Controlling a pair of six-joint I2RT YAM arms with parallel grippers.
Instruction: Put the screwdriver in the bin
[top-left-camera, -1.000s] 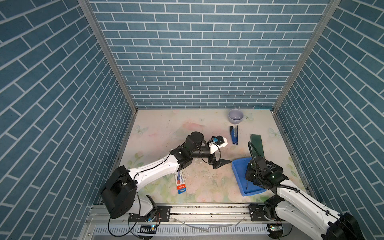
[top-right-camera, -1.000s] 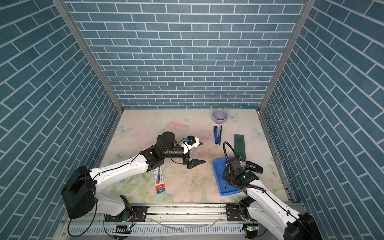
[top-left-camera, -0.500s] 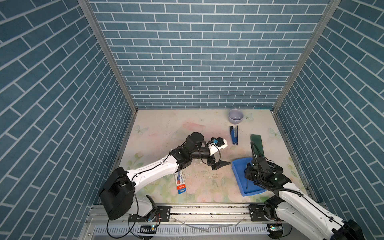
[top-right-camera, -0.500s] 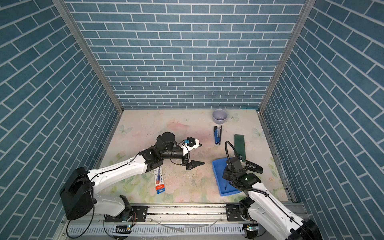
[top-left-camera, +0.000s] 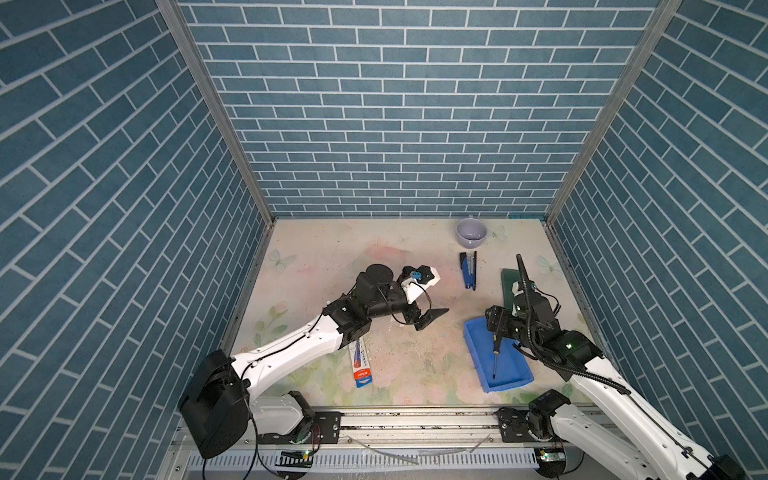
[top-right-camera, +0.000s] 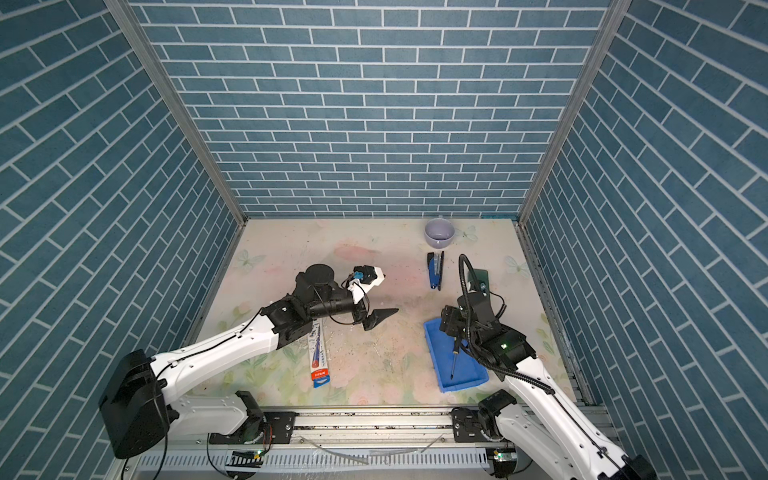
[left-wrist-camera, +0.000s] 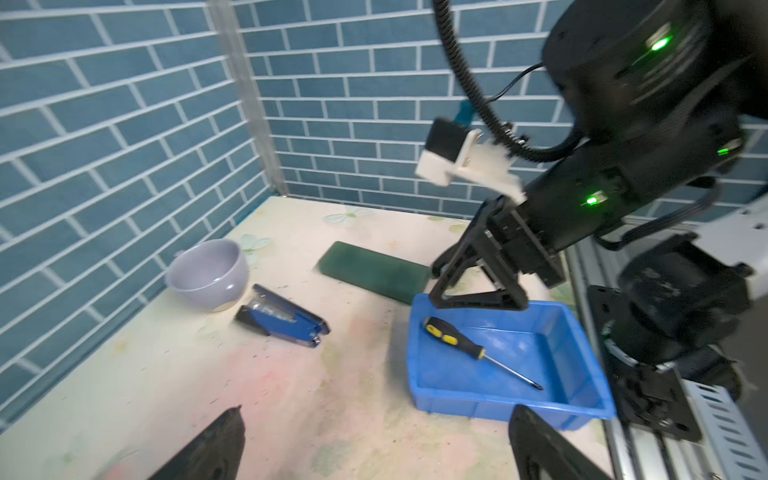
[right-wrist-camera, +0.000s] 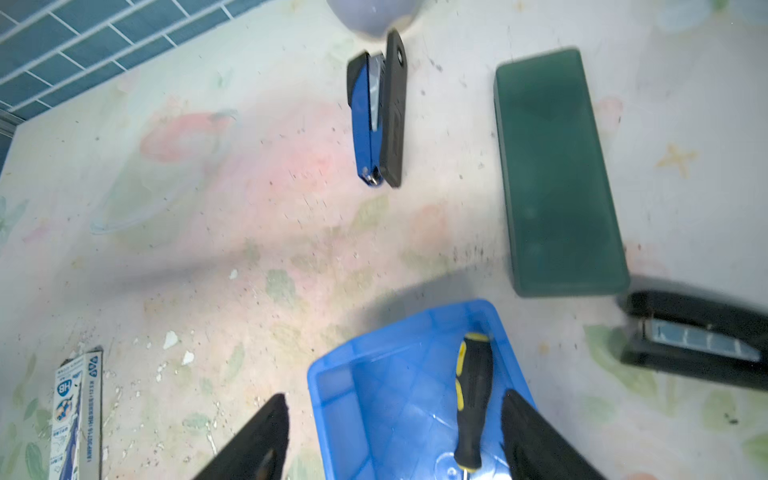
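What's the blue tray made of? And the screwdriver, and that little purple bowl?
The bin looks like smooth, glossy plastic: even bright blue, thin moulded walls. The screwdriver has a matte black handle with yellow patches, probably rubbery plastic, and a thin silvery shaft, likely metal. The bowl looks like glazed ceramic, with a soft shine, though plastic is possible.

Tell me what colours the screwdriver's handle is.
The screwdriver handle is black with yellow accents, clearest in the left wrist view.
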